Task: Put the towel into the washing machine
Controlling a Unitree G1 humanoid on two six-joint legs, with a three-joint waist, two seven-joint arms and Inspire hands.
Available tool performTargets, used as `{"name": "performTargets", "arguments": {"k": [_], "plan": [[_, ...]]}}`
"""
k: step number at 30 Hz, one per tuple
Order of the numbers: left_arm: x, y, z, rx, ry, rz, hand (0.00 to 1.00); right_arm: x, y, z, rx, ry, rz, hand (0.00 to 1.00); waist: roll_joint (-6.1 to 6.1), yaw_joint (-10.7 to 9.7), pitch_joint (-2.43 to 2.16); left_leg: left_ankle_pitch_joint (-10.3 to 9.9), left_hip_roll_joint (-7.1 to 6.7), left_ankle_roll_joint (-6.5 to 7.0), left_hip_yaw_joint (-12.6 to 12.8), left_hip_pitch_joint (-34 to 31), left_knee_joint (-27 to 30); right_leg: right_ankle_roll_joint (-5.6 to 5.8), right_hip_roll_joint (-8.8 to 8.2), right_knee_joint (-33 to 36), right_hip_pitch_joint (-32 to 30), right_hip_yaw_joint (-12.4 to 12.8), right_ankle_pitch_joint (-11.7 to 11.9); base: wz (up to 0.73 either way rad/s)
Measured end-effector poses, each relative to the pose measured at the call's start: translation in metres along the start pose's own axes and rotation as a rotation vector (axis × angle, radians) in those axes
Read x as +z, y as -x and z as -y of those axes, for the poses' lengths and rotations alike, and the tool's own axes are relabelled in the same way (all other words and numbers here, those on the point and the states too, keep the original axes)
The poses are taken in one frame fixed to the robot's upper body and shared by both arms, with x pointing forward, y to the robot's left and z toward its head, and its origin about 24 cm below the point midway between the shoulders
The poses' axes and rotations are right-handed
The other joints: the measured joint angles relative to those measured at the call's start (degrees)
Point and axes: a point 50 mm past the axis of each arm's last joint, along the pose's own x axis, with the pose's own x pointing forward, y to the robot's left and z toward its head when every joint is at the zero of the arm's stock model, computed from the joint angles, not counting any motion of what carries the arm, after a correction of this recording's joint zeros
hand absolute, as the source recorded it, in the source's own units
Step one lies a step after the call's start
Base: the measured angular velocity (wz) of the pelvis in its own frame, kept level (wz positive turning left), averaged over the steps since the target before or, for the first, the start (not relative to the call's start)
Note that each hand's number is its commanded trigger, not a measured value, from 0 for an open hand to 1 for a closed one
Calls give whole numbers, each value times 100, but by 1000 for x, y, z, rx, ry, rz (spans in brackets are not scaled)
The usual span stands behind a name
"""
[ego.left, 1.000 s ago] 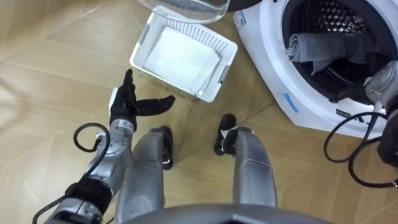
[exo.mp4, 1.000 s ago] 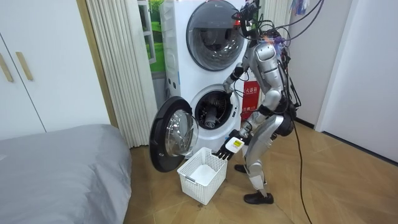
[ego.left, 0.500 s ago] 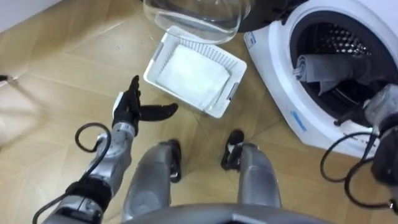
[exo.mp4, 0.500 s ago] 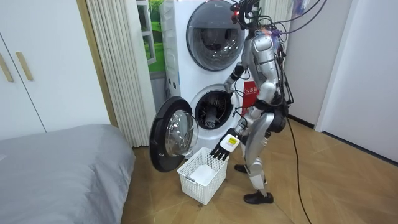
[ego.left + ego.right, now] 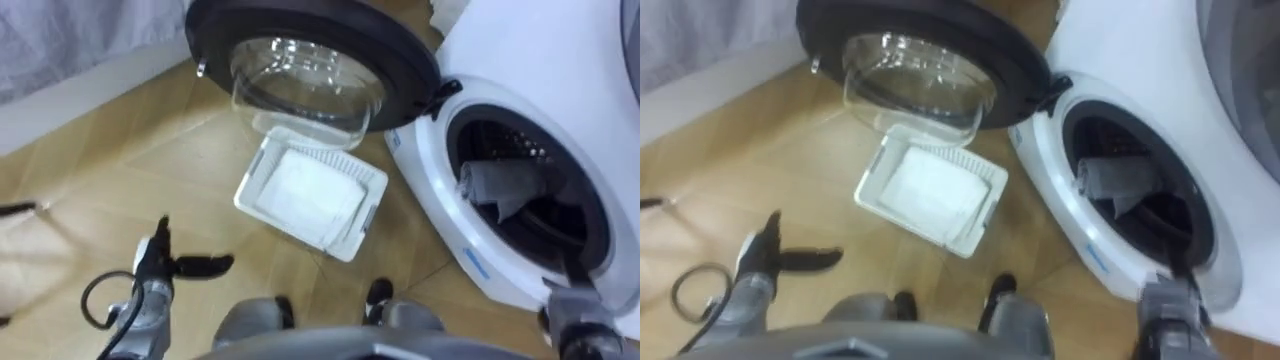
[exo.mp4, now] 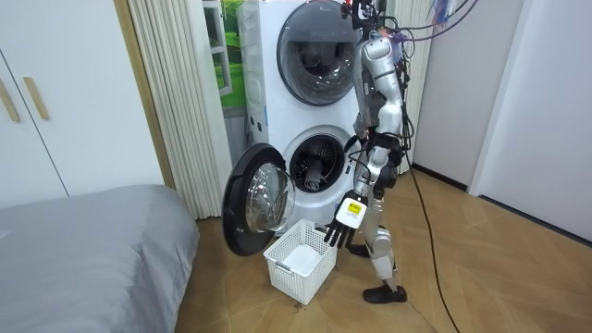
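The grey towel point(image 5: 497, 186) lies bunched inside the open washing machine point(image 5: 530, 60), well to the right of the left hand point(image 5: 160, 262), which hangs straight-fingered and empty over the floor beside the white basket point(image 5: 352, 238), so the right hand point(image 5: 572, 300), its grip unreadable, is nearer.

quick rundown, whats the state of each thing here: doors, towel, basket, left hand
lower washer door: swung wide open
towel: grey, lying inside the lower drum
basket: upright on the floor below the open door
upper door: shut
left hand: open, holding nothing
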Motion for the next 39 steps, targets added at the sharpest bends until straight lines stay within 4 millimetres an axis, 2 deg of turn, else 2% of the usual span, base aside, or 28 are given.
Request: {"name": "performTargets", "arguments": {"k": [3, 4, 9, 14, 19, 24, 26, 33, 35, 39], "plan": [[-21, 8, -4, 10, 0, -63, 0, -4, 1, 4, 61, 256, 92, 0, -7, -62, 3, 22, 35, -39, 0, 430, -251, 0, 89, -106, 295, -4, 0, -26], [-24, 9, -6, 16, 7, -74, 0, -10, 1, 7, 74, 331, 96, 0, 2, -129, 10, 23, 53, -39, -4, 540, -270, 0, 110, -181, 444, -41, 0, 0], [-33, 10, -15, 51, 20, -119, 0, -26, 2, 19, 134, 607, 135, 0, 22, -117, 28, 25, 85, -45, 2, 939, -460, -4, 203, -475, 874, -43, 3, -3], [-43, 13, -16, 52, 9, -171, 0, -41, 7, 13, 248, 753, 116, 0, 66, -107, 50, 34, 117, -60, -1, 1199, -507, -4, 252, -562, 1139, -34, 3, 0], [-48, 15, -9, 35, 8, -190, 0, -61, 15, -1, 416, 954, 80, 0, 145, -92, 76, 34, 113, -61, -10, 1442, -549, -7, 247, -580, 1390, -55, 4, 5], [-53, 18, -5, 11, 17, -228, 0, -80, 22, -1, 518, 1024, -18, 0, 148, -106, 74, 34, 112, -61, -59, 1526, -549, -6, 240, -580, 1515, -74, 4, 8], [-54, 19, -1, -6, 24, -233, 0, -82, 22, 0, 540, 1034, -42, 0, 135, -110, 58, 33, 110, -62, -58, 1559, -549, -3, 236, -578, 1554, -74, 2, 6], [-56, 18, 0, -39, 59, -263, 0, -87, 23, 3, 656, 1049, -151, 0, 33, -102, 63, 44, 112, -93, -67, 1663, -611, -10, 239, -522, 1611, -60, 6, 2], [-57, 18, -3, -29, 78, -272, 0, -88, 24, 3, 687, 1047, -177, 0, -36, -104, 86, 39, 115, -99, -72, 1696, -636, -12, 240, -495, 1621, -64, 7, 0], [-58, 18, -6, -32, 92, -281, 0, -92, 25, 4, 740, 1048, -234, 0, -125, -98, 75, 37, 118, -102, -83, 1711, -656, -13, 243, -467, 1625, -68, 8, 0]]}}
